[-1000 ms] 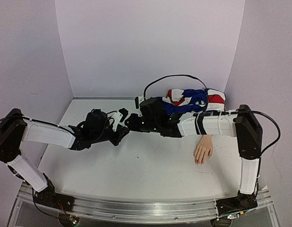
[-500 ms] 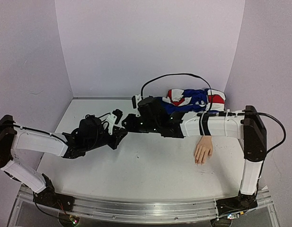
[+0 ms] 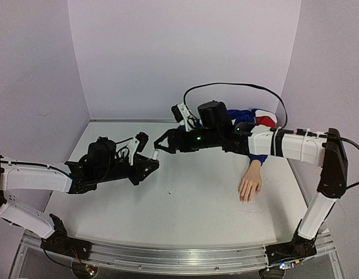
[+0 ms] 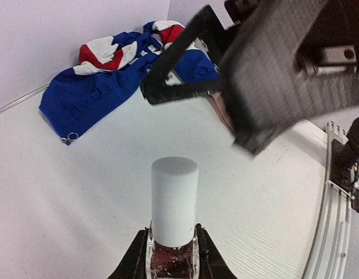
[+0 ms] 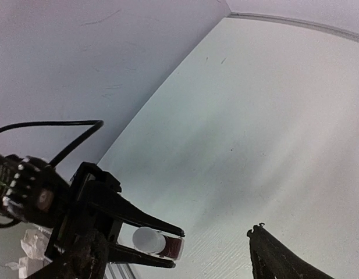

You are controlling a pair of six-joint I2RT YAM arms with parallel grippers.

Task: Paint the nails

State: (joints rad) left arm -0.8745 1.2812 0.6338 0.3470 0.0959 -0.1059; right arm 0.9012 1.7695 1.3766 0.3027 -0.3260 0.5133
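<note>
The mannequin hand (image 3: 249, 185) lies palm down at the right of the table, its blue sleeve under my right arm. Its nails (image 3: 244, 199) are too small to make out. My left gripper (image 3: 153, 161) (image 4: 172, 233) is shut on the glass body of a dark nail-polish bottle (image 4: 172, 260), and the white cap (image 4: 174, 200) is on it. In the right wrist view the bottle (image 5: 167, 246) lies sideways between the left fingers. My right gripper (image 3: 164, 145) (image 5: 180, 266) hovers open just beyond the cap, apart from it and holding nothing.
A red, white and blue garment (image 3: 258, 119) (image 4: 103, 78) lies heaped against the back wall at the right. Purple walls close in the table on three sides. A metal rail (image 4: 336, 186) runs along the near edge. Something white and crumpled (image 5: 32, 244) shows beside the left arm.
My right gripper, shut by the bottle's cap a second ago, has opened, risen and drawn back to the right. The left arm has shifted slightly left, still holding the bottle.
</note>
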